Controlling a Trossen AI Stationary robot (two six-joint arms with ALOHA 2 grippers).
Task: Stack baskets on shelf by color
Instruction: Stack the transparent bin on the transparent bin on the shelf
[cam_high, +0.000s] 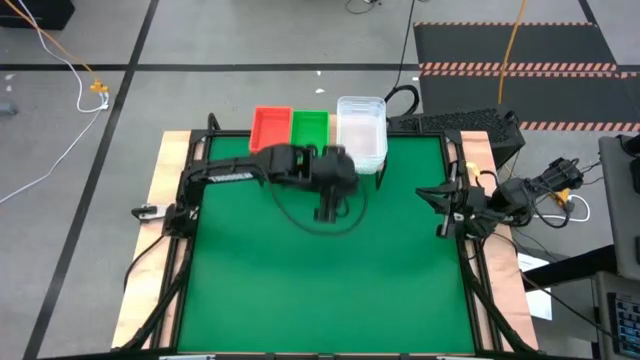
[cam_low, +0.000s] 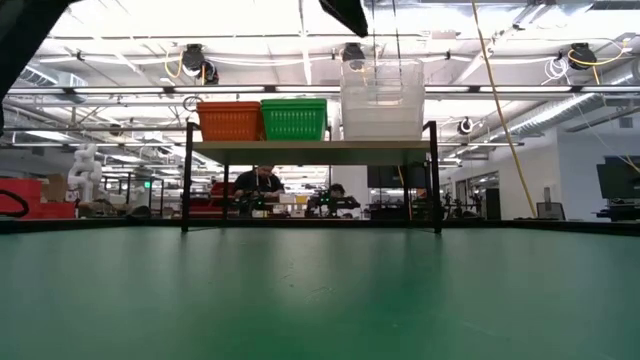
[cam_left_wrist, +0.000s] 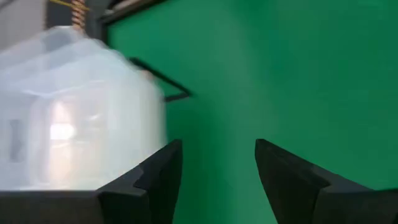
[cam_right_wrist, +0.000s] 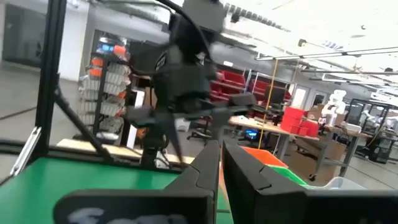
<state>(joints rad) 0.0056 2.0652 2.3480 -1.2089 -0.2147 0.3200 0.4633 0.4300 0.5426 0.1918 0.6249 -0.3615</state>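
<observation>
your left gripper (cam_left_wrist: 217, 180) hangs w/ jaws apart, holding nothing, just beside the stack of clear translucent plastic baskets (cam_high: 362, 128) at the right end of the low light-wood shelf (cam_low: 310, 150). red stack (cam_high: 270, 127) & green stack (cam_high: 309, 126) sit next to it, long axes running front-to-back. right gripper (cam_high: 441, 228) waits at the table's right edge, fingers together. looks done.

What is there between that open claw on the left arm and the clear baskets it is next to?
Nothing visible. The left gripper hangs with its jaws open and empty just beside the clear baskets, stacked on the shelf next to the green baskets and red baskets. Only bare green mat shows past the jaws.
</observation>
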